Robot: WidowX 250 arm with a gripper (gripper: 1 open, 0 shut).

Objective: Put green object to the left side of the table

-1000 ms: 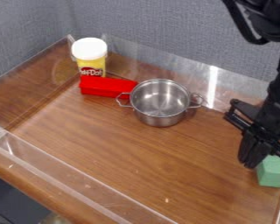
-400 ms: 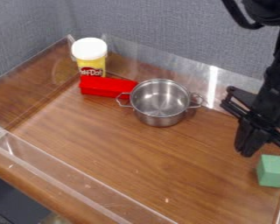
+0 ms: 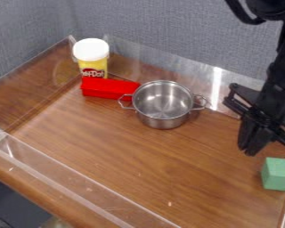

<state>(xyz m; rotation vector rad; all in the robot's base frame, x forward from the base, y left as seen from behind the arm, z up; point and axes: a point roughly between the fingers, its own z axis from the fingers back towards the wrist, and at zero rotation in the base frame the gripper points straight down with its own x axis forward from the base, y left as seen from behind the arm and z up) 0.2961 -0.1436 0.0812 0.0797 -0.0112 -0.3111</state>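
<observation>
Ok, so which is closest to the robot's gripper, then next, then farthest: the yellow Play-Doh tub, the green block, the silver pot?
1. Green block, just below the gripper.
2. Silver pot, middle.
3. Play-Doh tub, far left corner.

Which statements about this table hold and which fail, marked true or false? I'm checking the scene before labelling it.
1. The green block sits near the right edge of the picture. True.
2. The red block lies inside the steel pot. False: it lies on the table, beside the pot.
3. The yellow tub has a white lid. True.
4. The green block is on the left side of the table. False: it is on the right side.
5. The pot has a handle on each of two sides. True.
6. The pot is covered by a lid. False: it is open at the top.
</observation>
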